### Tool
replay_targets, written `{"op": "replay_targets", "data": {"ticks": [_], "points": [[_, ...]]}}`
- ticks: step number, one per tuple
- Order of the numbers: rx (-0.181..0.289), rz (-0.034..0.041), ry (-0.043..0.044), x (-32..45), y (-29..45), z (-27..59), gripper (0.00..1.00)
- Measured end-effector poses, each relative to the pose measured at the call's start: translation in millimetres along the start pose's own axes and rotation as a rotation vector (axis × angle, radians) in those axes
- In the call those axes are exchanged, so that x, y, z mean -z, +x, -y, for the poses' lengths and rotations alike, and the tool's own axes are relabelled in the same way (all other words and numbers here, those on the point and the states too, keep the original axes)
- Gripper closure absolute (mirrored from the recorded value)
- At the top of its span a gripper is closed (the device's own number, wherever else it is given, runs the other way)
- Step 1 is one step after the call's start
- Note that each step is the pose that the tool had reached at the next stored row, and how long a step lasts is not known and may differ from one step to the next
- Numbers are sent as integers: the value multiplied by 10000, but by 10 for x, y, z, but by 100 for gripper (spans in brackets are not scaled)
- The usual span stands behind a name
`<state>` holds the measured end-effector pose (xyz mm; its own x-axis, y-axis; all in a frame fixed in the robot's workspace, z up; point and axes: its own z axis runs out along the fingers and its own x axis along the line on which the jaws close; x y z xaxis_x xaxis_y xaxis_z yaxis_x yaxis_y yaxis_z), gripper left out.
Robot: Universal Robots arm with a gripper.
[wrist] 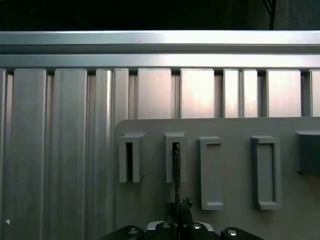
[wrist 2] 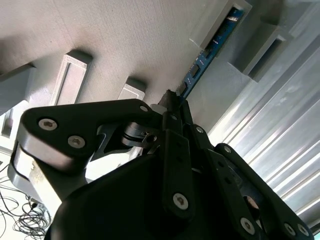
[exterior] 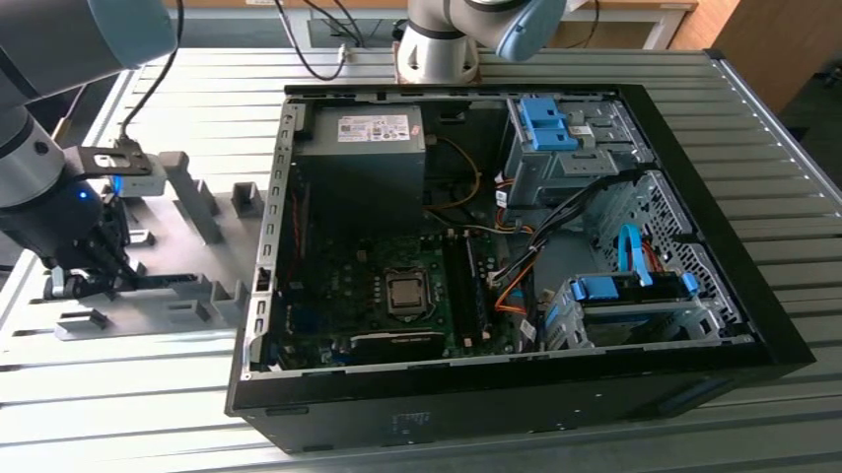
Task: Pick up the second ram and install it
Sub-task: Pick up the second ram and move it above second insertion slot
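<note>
Bright, even light — soft shadows

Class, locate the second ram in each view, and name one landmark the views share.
Exterior view: the second ram lies on the gray holder plate at the exterior view's left, by the gripper.
Second wrist view: second ram slanting from a slot to the gripper.
First wrist view: second ram edge-on, slot to gripper.
Shared landmark: the gray holder plate.

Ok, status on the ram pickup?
Gripper shut on the second ram. Far end sits in the gray holder block slot. Nothing blocking around it.
</note>
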<state>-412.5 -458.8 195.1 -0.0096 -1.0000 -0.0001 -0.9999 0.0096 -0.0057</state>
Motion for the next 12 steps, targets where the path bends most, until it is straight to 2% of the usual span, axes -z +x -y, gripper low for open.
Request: {"op": "replay_targets", "data": {"ticks": [12], "points": [[-64, -2, -2, 2, 0, -1, 86]]}}
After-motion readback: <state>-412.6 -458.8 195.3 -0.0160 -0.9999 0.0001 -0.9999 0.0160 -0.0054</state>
